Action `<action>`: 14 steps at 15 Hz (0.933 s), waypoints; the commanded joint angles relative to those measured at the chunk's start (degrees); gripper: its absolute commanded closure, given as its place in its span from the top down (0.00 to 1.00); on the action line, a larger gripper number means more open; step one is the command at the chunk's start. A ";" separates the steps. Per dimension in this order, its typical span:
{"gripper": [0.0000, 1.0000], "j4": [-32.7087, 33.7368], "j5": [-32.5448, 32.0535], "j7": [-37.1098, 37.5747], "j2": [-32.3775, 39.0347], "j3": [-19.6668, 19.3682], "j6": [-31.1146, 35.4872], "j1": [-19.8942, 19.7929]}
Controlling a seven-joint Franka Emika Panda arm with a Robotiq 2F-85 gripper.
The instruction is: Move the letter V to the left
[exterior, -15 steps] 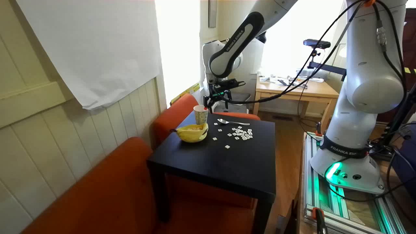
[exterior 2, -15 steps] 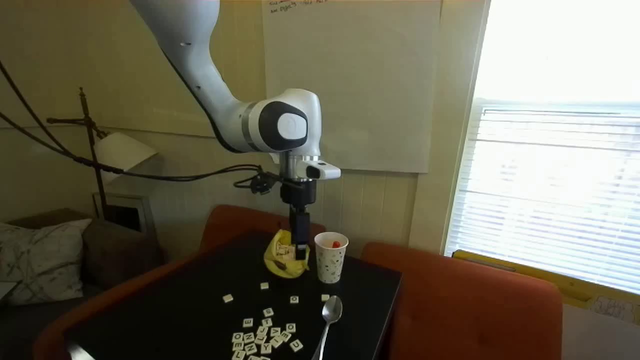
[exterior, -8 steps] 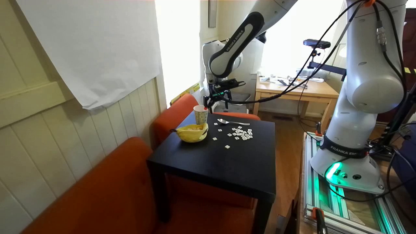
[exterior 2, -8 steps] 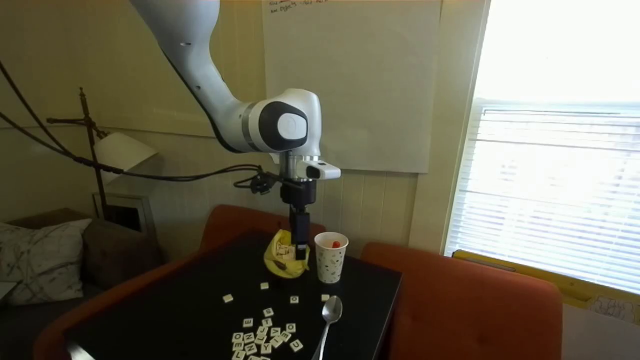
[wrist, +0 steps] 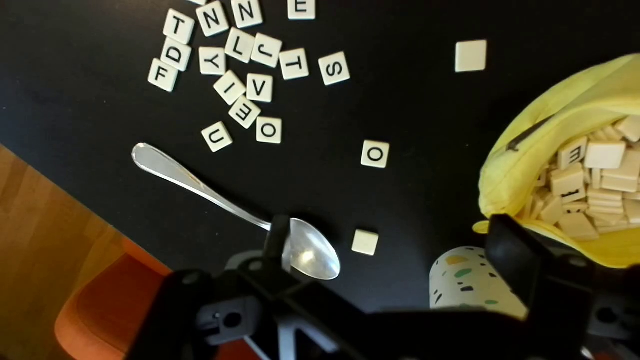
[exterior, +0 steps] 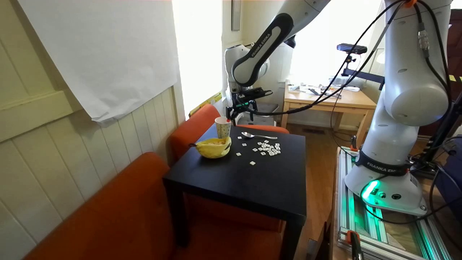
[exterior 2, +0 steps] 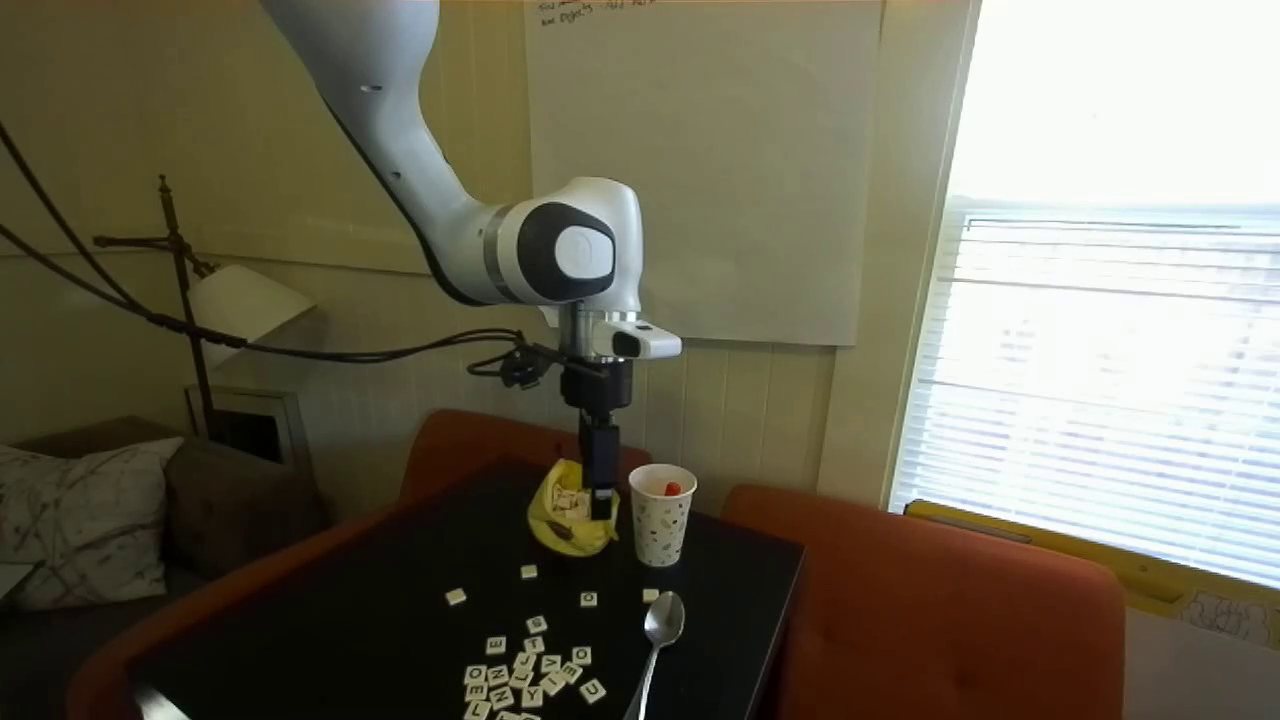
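The jaws of the Robotiq gripper (wrist: pixel 392 242) are spread wide, nothing being held. The V tile (wrist: pixel 260 88) is observed face-up on the black table (wrist: pixel 410 100), just beside the I tile (wrist: pixel 230 87).

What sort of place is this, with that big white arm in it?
Probably a home, or a homely office, partly given over to robot work: the lamp and cushion look domestic, while the arm suggests some kind of testing.
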 commanded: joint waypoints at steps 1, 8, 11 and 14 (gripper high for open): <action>1.00 0.10 0.76 -0.57 0.04 -1.81 -0.11 1.78; 1.00 -3.52 2.68 -17.36 -1.19 -1.19 6.37 -1.59; 1.00 -6.33 4.80 -29.48 -1.69 4.54 9.47 -9.15; 1.00 -10.14 6.13 -42.21 -2.65 8.23 11.13 -15.19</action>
